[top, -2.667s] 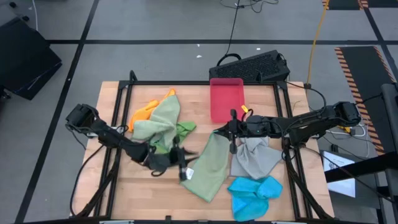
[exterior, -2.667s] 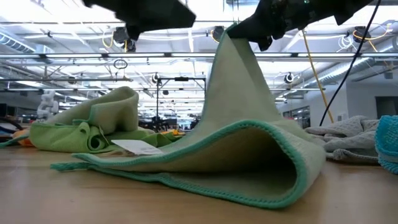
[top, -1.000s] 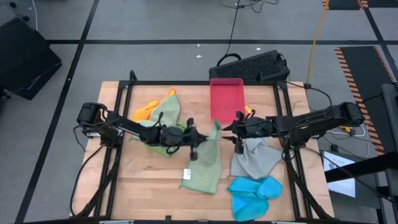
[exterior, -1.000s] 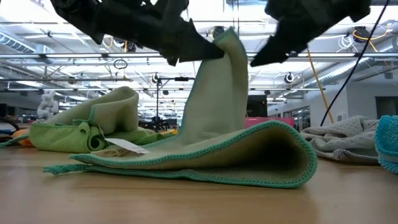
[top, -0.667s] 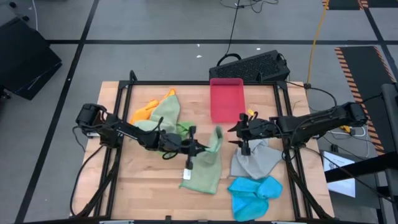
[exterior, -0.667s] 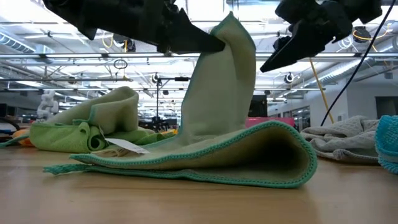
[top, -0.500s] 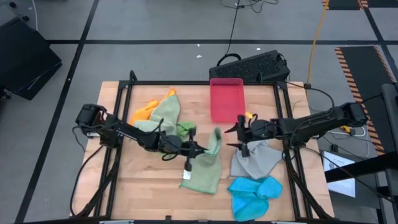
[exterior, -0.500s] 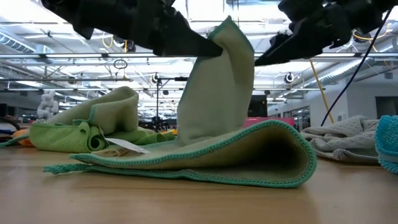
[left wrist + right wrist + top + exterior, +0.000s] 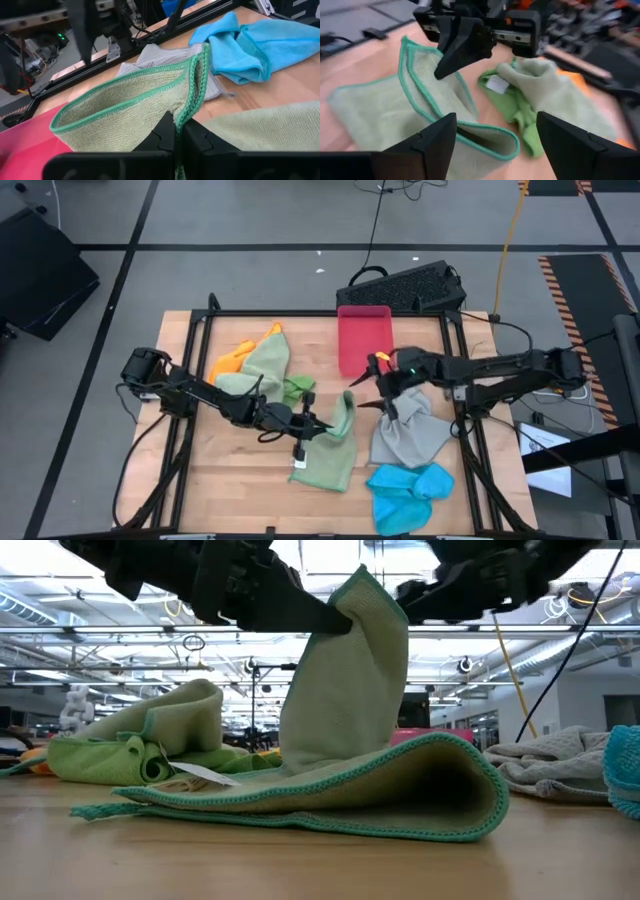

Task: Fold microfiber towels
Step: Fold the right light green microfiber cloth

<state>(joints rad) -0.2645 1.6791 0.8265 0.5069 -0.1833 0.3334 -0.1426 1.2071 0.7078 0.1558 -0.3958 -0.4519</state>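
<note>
one sage towel (image 9: 330, 448), long axis front-to-back, far end pinched upright

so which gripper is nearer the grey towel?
Right. The right gripper hangs open high beside the sage flap, just left of the grey towel's far edge. The left gripper, shut on the sage towel, sits farther left.

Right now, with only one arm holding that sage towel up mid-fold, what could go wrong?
1. The left pincer grips just one corner of the sage towel; the raised flap could sag or twist, so the fold may land crooked.
2. The right pincer hangs open close beside the flap and could snag its edge.
3. The grey towel lies directly under the right arm, so a low move might drag it.
</note>
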